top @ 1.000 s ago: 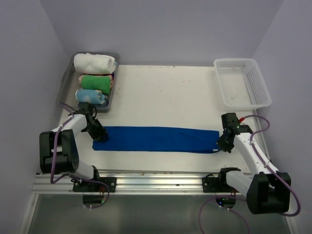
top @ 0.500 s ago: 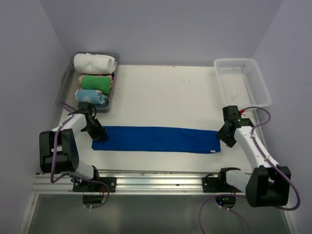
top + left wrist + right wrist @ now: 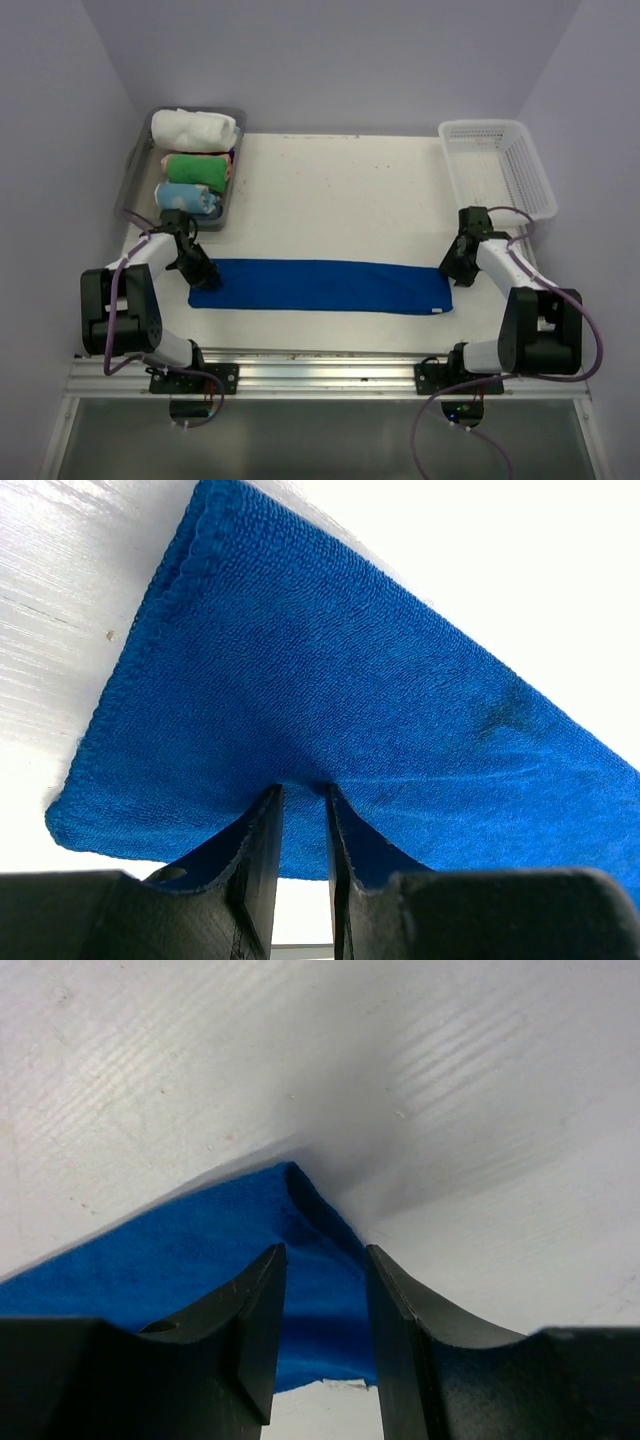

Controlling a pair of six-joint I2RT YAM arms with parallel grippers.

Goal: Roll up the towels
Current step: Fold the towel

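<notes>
Blue towel (image 3: 320, 286) is lying flat in one long strip on the table (image 3: 340, 190), running from the left gripper (image 3: 205, 278) straight across to the right gripper (image 3: 452, 270), so each one has an end of it. The left one is on the towel's left end with its jaws squeezed nearly together. In the wrist view the terry puckers up right at the tips, so it's pinching the cloth. The right one sits at the far right corner with its jaws parted. That corner pokes up in a little peak between them, and it doesn't look clamped. Past the left gripper, away from the arm bases, there's a grey tray (image 3: 135, 170) with three rolled towels (image 3: 197, 167) in white, green and light blue. Past the right gripper is a white basket (image 3: 497, 170).
</notes>
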